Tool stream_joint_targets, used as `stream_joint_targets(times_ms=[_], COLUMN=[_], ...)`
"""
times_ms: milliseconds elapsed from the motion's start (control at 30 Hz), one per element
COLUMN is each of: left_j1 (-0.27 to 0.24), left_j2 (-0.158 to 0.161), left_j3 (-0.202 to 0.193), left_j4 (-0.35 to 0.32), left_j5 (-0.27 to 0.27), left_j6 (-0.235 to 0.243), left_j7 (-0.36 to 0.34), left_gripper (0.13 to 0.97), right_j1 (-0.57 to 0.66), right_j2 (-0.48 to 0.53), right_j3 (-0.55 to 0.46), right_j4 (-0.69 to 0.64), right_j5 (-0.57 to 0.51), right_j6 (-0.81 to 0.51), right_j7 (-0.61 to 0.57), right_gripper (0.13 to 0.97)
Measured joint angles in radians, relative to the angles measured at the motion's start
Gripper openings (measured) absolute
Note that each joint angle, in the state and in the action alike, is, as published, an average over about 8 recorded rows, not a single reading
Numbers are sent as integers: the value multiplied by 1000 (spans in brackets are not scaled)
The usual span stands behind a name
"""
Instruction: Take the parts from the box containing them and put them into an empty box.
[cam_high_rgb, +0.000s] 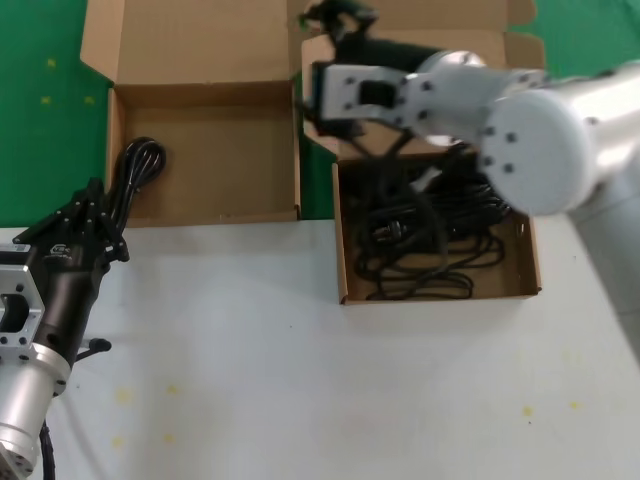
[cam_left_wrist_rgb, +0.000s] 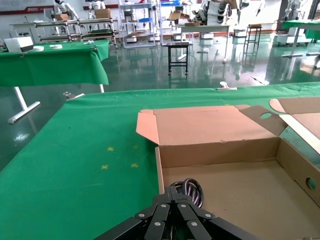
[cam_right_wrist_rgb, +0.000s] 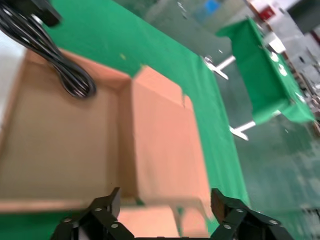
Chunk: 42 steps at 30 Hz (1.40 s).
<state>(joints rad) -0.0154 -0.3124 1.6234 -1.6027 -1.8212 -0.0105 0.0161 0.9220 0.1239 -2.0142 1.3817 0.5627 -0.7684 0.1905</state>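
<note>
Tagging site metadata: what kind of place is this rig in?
Probably a robot lab or large testing hall: rows of green-covered tables, metal shelving racks and other robots stand on a glossy floor behind the cardboard box.

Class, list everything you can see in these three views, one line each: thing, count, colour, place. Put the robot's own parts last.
Box with cords: one, brown cardboard, on the robot's right, lid open.
Cords in that box: several, exact number unclear, black, tangled together.
Other box: one, brown cardboard, on the left, lid open.
Coiled cord: one, black, at the left side of that box, its near end in the left gripper.
Table: one, white top, green cloth behind the boxes.
Workshop tables and racks: several, far background of the left wrist view.
Left gripper: black, at the left box's near corner, shut on the coiled cord.
Right gripper: black, open, raised near the boxes' back edge.
</note>
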Motion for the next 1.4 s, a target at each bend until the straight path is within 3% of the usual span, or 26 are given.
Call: stream_joint_targets(times_ms=[333, 633, 933, 1167, 1400], left_j1=[0, 0, 1, 2, 4], left_j2=[0, 0, 1, 2, 3], left_j3=[0, 0, -1, -3, -5], left_j4=[0, 0, 0, 0, 1], left_j5=[0, 0, 1, 3, 5], left_j6=[0, 0, 1, 2, 2], left_j7=[0, 0, -1, -2, -4], left_gripper=[144, 144, 177, 196, 297], right_j1=[-91, -203, -252, -312, -378], right_j2=[122, 198, 202, 200, 197], right_j3=[147, 228, 243, 258, 275], right_j4=[159, 275, 279, 273, 267], right_j5=[61, 132, 201, 294, 396], right_j6=[-8, 16, 61, 124, 194], right_j7=[20, 14, 0, -17, -36], right_gripper=[746, 883, 955, 959, 966])
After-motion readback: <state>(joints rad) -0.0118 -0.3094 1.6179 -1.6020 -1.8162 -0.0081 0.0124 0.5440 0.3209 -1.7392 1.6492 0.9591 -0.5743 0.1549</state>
